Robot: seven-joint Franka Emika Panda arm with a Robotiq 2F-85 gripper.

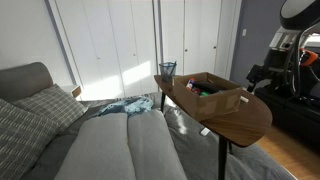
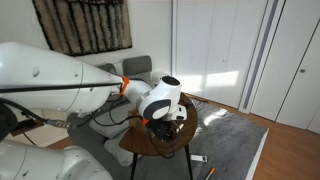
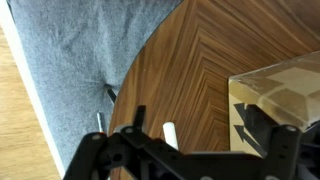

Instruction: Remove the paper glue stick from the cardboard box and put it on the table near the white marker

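Note:
The cardboard box (image 1: 215, 95) stands on the oval wooden table (image 1: 240, 120); small dark and reddish items (image 1: 195, 88) lie inside, and I cannot pick out the glue stick among them. The white marker (image 1: 205, 130) lies on the table near its back edge. In the wrist view it (image 3: 170, 133) lies on the wood left of the box corner (image 3: 285, 85). My gripper (image 1: 256, 80) hovers beside the box's end over the table edge. In the wrist view its fingers (image 3: 210, 140) are spread wide and empty. In an exterior view the arm (image 2: 160, 100) hides most of the box.
A mesh cup (image 1: 167, 70) stands at the table's far end. A grey sofa (image 1: 100, 145) with cushions lies next to the table, with a blue cloth (image 1: 125, 105) on it. A grey rug (image 3: 80, 60) lies below the table. Small items (image 2: 200, 160) lie on the floor.

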